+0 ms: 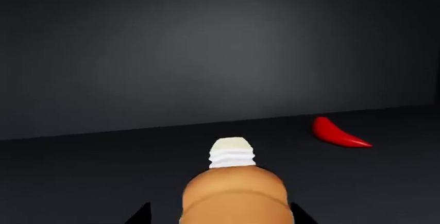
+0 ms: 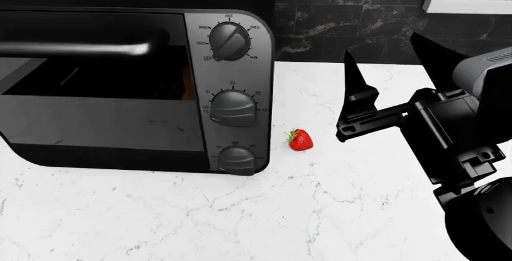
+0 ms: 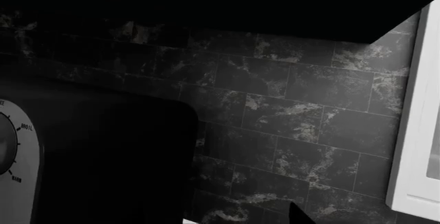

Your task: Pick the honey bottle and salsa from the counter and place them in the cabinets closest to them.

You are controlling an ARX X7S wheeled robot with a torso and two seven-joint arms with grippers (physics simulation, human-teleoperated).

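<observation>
- Peach-amber plastic fills the near edge of the left wrist view: the honey bottle [image 1: 234, 195], cream cap [image 1: 232, 153] pointing away from the camera, sits between the dark fingertips of the left tool [image 1: 223, 216], which looks clamped on its body.
- Around it is a dark enclosed space with a grey floor and back wall (probably a cabinet interior, though no door or frame shows), and a red chili pepper [image 1: 337, 133] lies on that floor, off to one side and apart from the bottle.
- Risk one: whether the bottle's base touches the floor is hidden, so a release now could drop or tip it; a roll could send it into the pepper.
- Risk two: pulling the fingers straight back may drag the bottle along with them.
- Head view shows the right tool [image 2: 382, 81] raised above the white marble tabletop [image 2: 336, 207], its pointed fingers well apart and gripping nothing.
- The salsa appears in none of the views, so the right arm has no visible target yet.
- A toaster oven [image 2: 136, 87] stands close on the left side of the tabletop, with a strawberry [image 2: 301, 140] just beside its knob panel; a leftward sweep could clip either.
- Open room lies on the bare marble in front; behind are dark backsplash tiles [image 3: 289, 116] and a white cabinet frame [image 3: 416, 131] (tight quarters).
</observation>
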